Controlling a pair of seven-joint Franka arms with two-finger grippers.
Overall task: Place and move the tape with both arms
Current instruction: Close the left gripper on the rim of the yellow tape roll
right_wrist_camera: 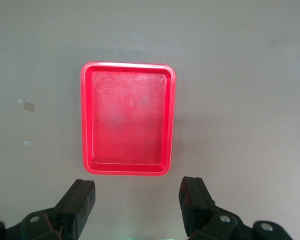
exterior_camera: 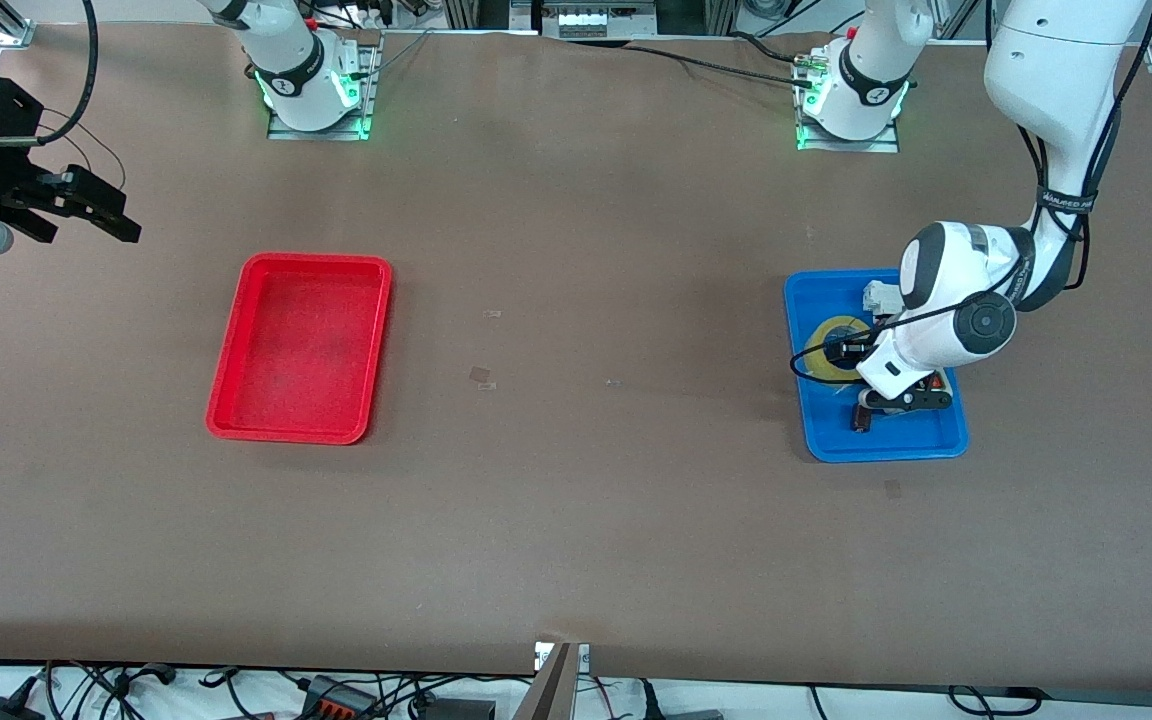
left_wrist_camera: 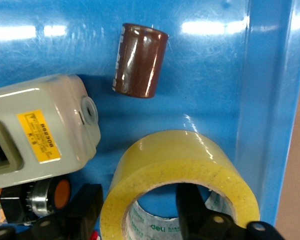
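Note:
The yellow tape roll (exterior_camera: 822, 336) lies flat in the blue tray (exterior_camera: 886, 448) at the left arm's end of the table, partly hidden by the left arm. In the left wrist view the tape (left_wrist_camera: 180, 160) fills the lower middle. My left gripper (left_wrist_camera: 140, 212) is open and straddles the roll's wall, one finger (left_wrist_camera: 192, 205) inside the hole and the other outside it. In the front view the left gripper (exterior_camera: 851, 358) is down in the tray. My right gripper (exterior_camera: 86, 232) is open and empty, held high over the right arm's end of the table, waiting.
A brown cylindrical capacitor (left_wrist_camera: 140, 60) and a grey switch box (left_wrist_camera: 40, 130) lie in the blue tray (left_wrist_camera: 215, 75) beside the tape. An empty red tray (exterior_camera: 316, 262) sits toward the right arm's end and shows in the right wrist view (right_wrist_camera: 127, 65).

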